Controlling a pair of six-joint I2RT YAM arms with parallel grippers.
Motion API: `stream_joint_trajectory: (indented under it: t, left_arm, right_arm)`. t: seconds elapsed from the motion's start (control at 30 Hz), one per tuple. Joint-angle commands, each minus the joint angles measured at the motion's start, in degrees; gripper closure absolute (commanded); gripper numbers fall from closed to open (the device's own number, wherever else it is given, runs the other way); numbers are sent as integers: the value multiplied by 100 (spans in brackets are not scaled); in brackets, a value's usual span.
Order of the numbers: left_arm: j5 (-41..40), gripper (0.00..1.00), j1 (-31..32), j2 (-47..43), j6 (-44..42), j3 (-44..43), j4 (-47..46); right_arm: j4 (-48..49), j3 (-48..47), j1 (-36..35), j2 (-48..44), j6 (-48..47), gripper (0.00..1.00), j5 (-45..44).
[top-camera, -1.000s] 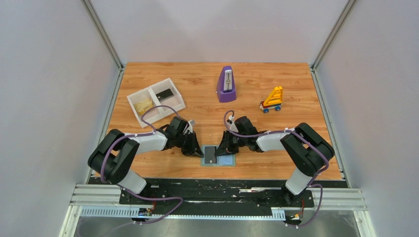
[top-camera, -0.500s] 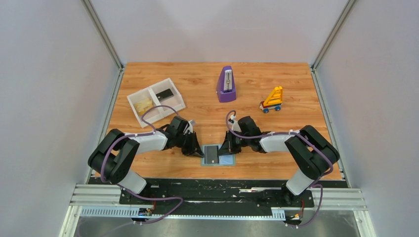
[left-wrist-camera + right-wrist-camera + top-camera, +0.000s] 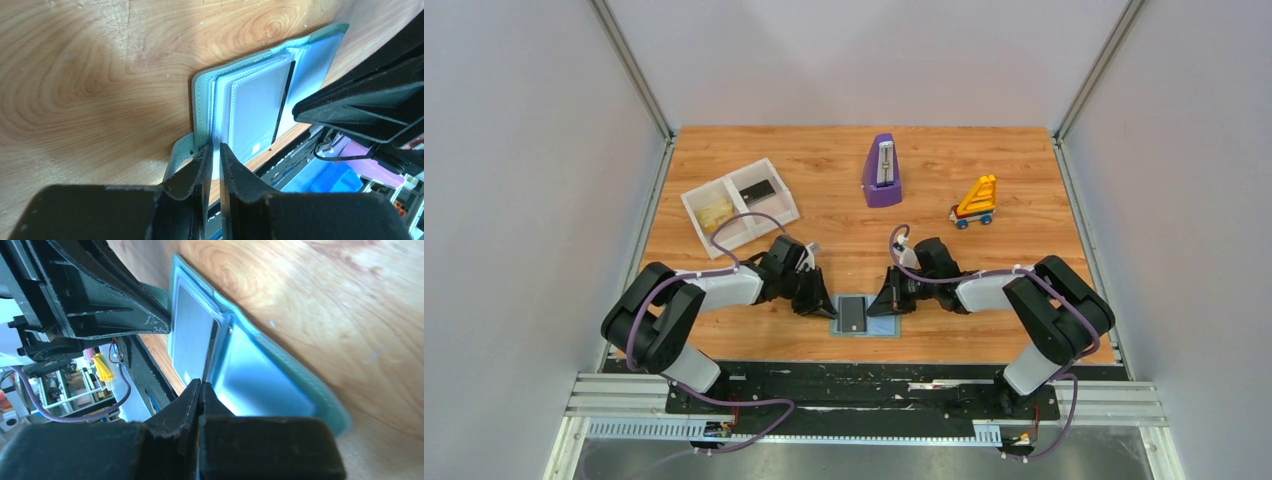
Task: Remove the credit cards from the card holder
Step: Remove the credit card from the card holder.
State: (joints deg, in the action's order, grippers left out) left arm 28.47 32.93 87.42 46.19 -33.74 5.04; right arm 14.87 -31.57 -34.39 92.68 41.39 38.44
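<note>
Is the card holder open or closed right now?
Open: the card holder lies spread flat on the table, sleeves up, a dark card showing in its left half.

The top view is bright and even, lit softly from above. The counter [image 3: 984, 170] carries only short, pale shadows under the arms, and all is sharp. In the wrist views the left gripper [image 3: 214, 150] and the right gripper [image 3: 201, 386] are dark and out of focus. The clear pockets of the card holder [image 3: 260, 100] give a white-blue glare, and a soft shadow lies on the wood beside it.
</note>
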Motion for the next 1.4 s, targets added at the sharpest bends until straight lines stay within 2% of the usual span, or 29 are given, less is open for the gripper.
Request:
stream_joint_trajectory:
  t: [0.0,0.2,0.33,0.43,0.53,0.8,1.07,1.17,1.37]
  left_arm:
    - [-870,78,45,264,-288,281,746]
    - [-953,74,44,186,-247,179,911]
    - [-916,70,43,-108,-234,-5,1137]
    - [-842,68,44,-372,-189,-147,1192]
    - [-803,67,44,-538,-173,-268,1157]
    - [-732,65,69,-380,-234,-513,1124]
    - [-669,60,108,-387,-251,-457,945]
    - [-602,64,110,-379,-238,-399,777]
    - [-581,82,117,-224,-275,-258,579]
  right_arm:
    - [842,241,214,203,287,100,493]
    - [839,82,227,326,271,99,753]
    - [479,41,209,48,115,92,553]
    - [198,-17,181,-141,63,91,362]
    - [73,-29,117,-278,86,85,97]
    - [-85,-235,-101,-270,162,79,-154]
    - [-64,-446,-392,-15,379,77,-433]
    - [-56,-521,-473,118,452,76,-535]
    - [-148,-578,-541,228,502,75,-732]
